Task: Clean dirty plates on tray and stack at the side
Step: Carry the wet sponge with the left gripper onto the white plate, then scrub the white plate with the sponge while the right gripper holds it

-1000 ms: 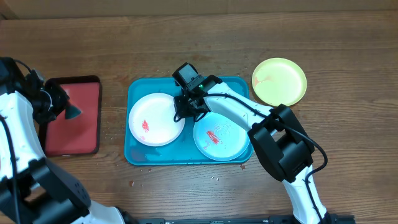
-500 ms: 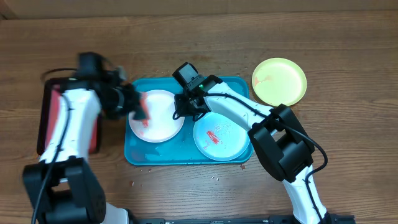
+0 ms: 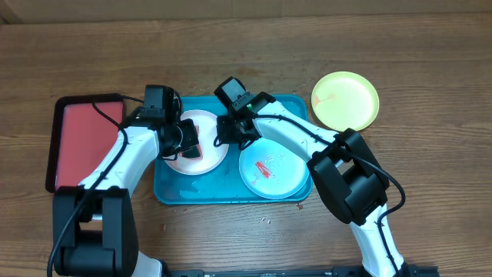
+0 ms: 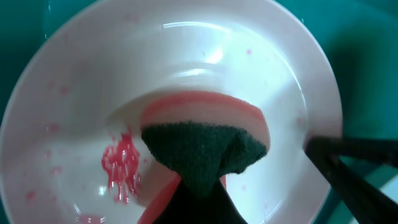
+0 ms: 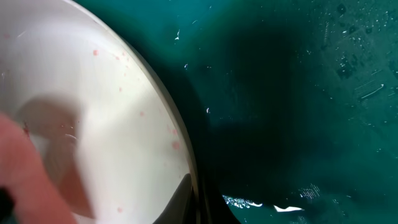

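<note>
The white plate [image 3: 210, 160] lies at the left of the turquoise tray [image 3: 200, 192]. A red smear [image 4: 120, 169] is on it. My left gripper [image 3: 187, 145] is shut on a sponge [image 4: 205, 140], pink with a dark green scouring face, and holds it just above the white plate [image 4: 249, 56]. My right gripper [image 3: 224, 140] is shut on that plate's right rim [image 5: 180, 149]. The pale mint plate [image 3: 270, 171] with a red smear lies at the right of the tray. The yellow-green plate [image 3: 345, 101] sits on the table right of the tray, with faint red marks.
A dark-rimmed red tray [image 3: 81, 142] lies on the wooden table left of the turquoise tray. Small crumbs are scattered on the table in front of the turquoise tray [image 3: 265, 221]. The tray floor [image 5: 298, 93] is wet beside the white plate.
My left arm has swung from over the red tray to the right, bringing the sponge over the white plate. My right gripper has stayed on the plate's rim.
</note>
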You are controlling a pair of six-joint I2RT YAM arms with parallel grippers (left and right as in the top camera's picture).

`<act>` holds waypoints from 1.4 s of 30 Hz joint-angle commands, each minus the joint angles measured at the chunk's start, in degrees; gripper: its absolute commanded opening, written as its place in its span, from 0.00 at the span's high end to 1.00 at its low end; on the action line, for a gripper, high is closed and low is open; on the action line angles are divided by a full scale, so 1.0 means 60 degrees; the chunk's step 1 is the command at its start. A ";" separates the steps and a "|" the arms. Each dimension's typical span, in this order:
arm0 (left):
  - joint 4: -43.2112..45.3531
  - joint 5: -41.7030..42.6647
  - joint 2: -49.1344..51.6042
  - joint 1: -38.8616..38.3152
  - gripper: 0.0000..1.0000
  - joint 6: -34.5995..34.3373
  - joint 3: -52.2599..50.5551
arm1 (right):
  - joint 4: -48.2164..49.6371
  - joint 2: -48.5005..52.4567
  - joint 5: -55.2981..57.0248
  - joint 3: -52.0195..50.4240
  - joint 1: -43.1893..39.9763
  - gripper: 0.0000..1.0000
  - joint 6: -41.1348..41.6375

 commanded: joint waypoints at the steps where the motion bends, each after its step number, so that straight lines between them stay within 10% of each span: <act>1: 0.0357 -0.0310 0.0423 -0.0055 0.96 -0.0342 -0.0131 | -0.0124 0.0029 0.0346 -0.0160 -0.0120 0.96 0.0047; 18: -0.1384 -0.5293 0.1650 0.0215 0.96 -0.0331 0.0841 | -0.0437 0.0029 0.0357 -0.0160 -0.0146 0.96 0.0007; 27: 0.0124 -0.0765 0.1836 0.0084 0.96 -0.0164 0.1428 | -0.0444 0.0029 0.0353 -0.0164 -0.0146 0.96 0.0007; 42: -0.0146 0.1253 0.3330 -0.1373 0.96 -0.0364 0.1450 | -0.0455 0.0029 0.0353 -0.0164 -0.0146 0.96 0.0007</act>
